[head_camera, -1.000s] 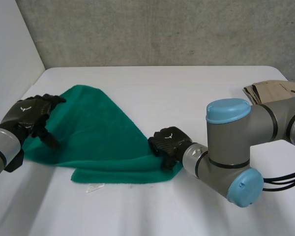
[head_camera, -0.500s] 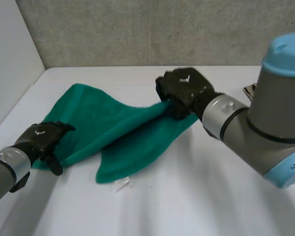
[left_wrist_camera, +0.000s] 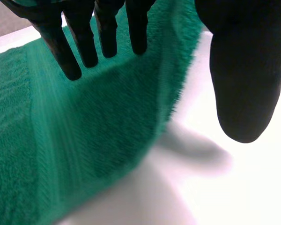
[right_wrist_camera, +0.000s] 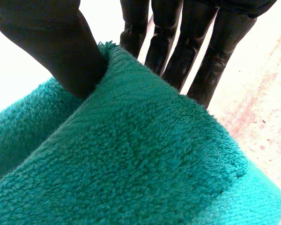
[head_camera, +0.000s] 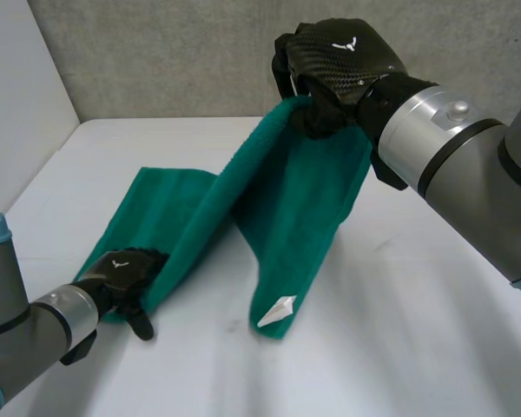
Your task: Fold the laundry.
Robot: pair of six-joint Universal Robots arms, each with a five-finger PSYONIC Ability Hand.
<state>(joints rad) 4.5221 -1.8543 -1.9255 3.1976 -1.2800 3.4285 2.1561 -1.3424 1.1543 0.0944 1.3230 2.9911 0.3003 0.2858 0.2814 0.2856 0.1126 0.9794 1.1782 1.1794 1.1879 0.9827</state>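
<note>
Right hand [head_camera: 339, 69] is clamping one edge of the green towel [head_camera: 286, 200] between its thumb [right_wrist_camera: 51, 47] and fingers [right_wrist_camera: 171, 42], high above the white table [head_camera: 417, 330]. I am reading that as the lift that raises this side so the towel can be held up open between both hands. The towel is hanging from that hand in a steep sheet and running down and away to where its other part is lying flat by my left hand [head_camera: 122, 276]. That hand is at the towel's low corner with its fingers [left_wrist_camera: 84, 42] held straight over the cloth and its thumb [left_wrist_camera: 243, 75] off the edge above bare table, gripping nothing. I am judging that it is moving open along the towel's edge to take hold of it, though I am not able to tell whether the fingertips are actually pressing down. A small white label [head_camera: 278, 310] is showing at the towel's lowest hanging corner, well below the right hand. The raised sheet is hiding the table behind it, and the pinch is concealing how much cloth is inside the grip.
</note>
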